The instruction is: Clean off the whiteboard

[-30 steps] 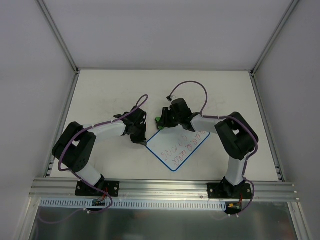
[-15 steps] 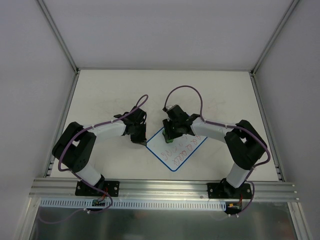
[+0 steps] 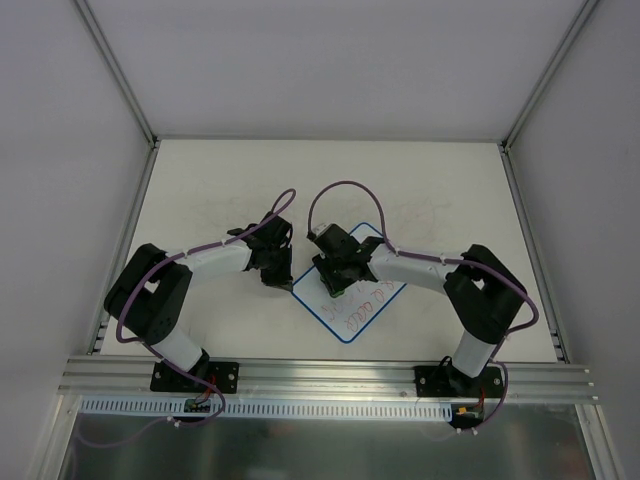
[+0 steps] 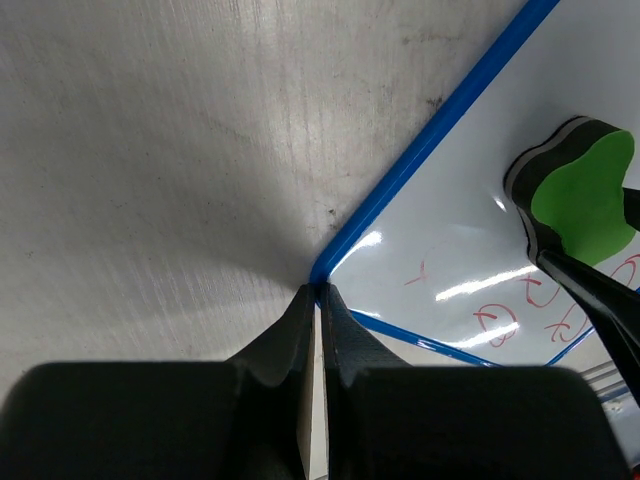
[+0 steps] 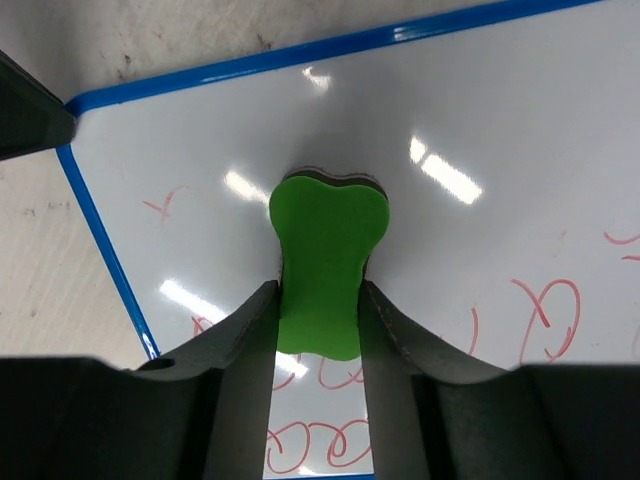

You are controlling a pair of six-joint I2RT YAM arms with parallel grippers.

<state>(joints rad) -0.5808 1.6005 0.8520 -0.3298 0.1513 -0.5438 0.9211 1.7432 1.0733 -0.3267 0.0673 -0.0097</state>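
The whiteboard (image 3: 352,318) lies tilted on the table between the arms, blue-rimmed, with red scribbles (image 5: 545,320) on its near part. My right gripper (image 5: 318,290) is shut on the green bone-shaped eraser (image 5: 325,260), which presses flat on the board (image 5: 500,130) near its left corner. From above, that gripper (image 3: 338,283) sits over the board's left half. My left gripper (image 4: 320,292) is shut with nothing between its fingers, and its tips rest against the board's left corner (image 4: 340,262). The eraser (image 4: 585,195) also shows in the left wrist view.
The white tabletop (image 3: 220,190) bears faint smudges. Grey walls enclose it on three sides, and an aluminium rail (image 3: 330,378) runs along the near edge by the arm bases. A tip of the left gripper's finger (image 5: 30,115) shows at the right wrist view's left edge.
My right gripper has carried the eraser from beyond the board's far-left edge down across the board toward me. Writing on the far part is gone. The left arm has not moved.
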